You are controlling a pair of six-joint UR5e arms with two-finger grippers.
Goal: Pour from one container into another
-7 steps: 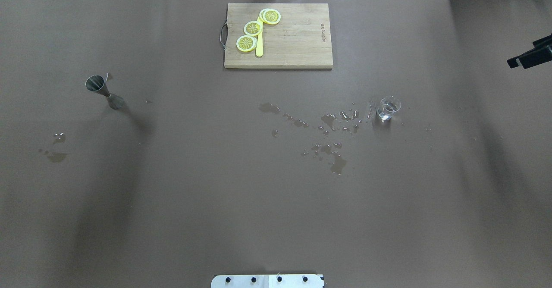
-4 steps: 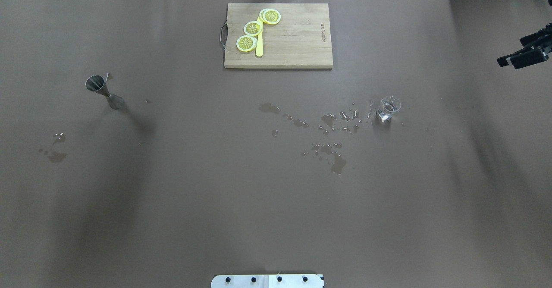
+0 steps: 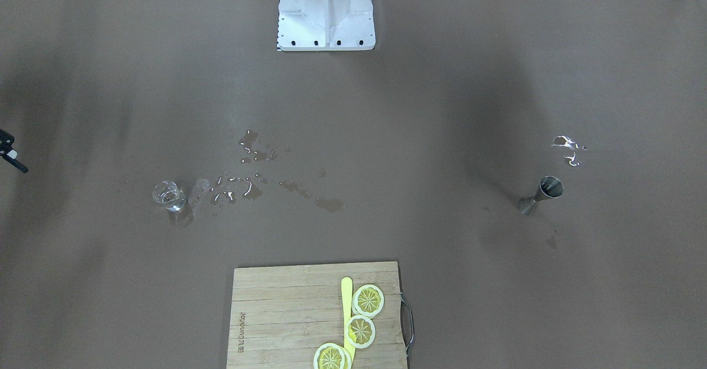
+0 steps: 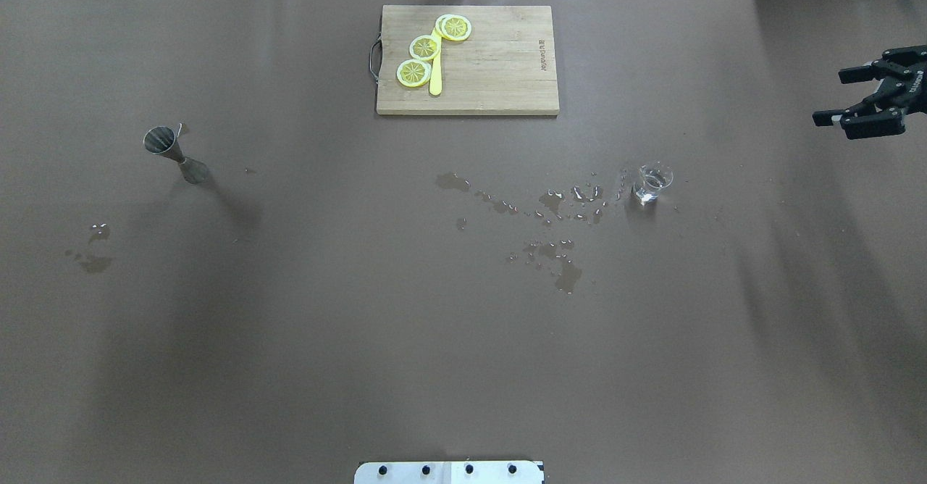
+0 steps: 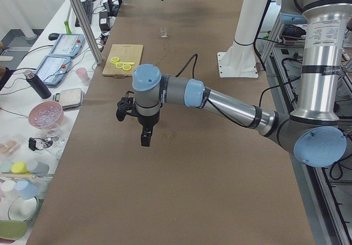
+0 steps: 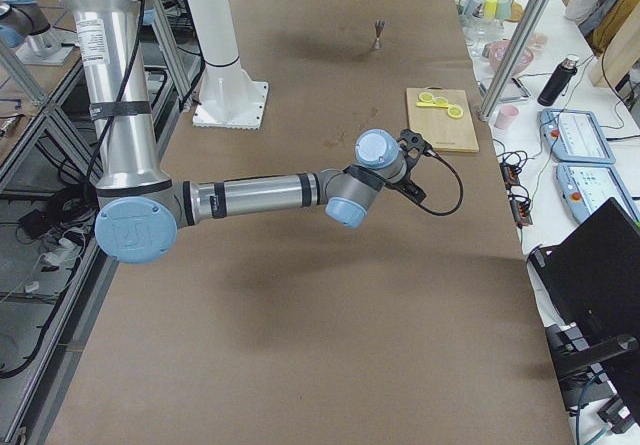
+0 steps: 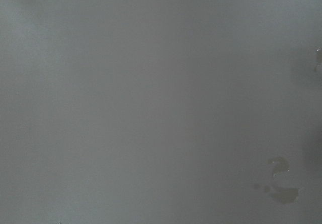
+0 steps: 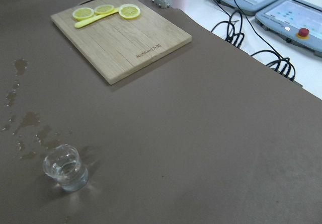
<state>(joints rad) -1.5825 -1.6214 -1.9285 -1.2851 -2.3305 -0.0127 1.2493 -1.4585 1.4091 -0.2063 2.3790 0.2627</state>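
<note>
Tumbler (image 4: pixel 653 182) stands upright, well apart from jigger (image 4: pixel 176 153). Right gripper (image 4: pixel 830 97) hangs with fingers spread, probably to grasp it. Left gripper (image 5: pixel 133 122): I cannot say.

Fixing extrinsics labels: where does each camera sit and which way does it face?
Overhead: behind the robot, looking forward-down; right hand at right edge, open.
Front-facing: across the table, facing the base.
Left: table end; left arm near.
Right: opposite end; right arm near.
Left wrist: table, damp spots; no body.
Right wrist: tumbler, cutting board; no body.
Shared: overhead and front-facing both show tumbler, jigger.
</note>
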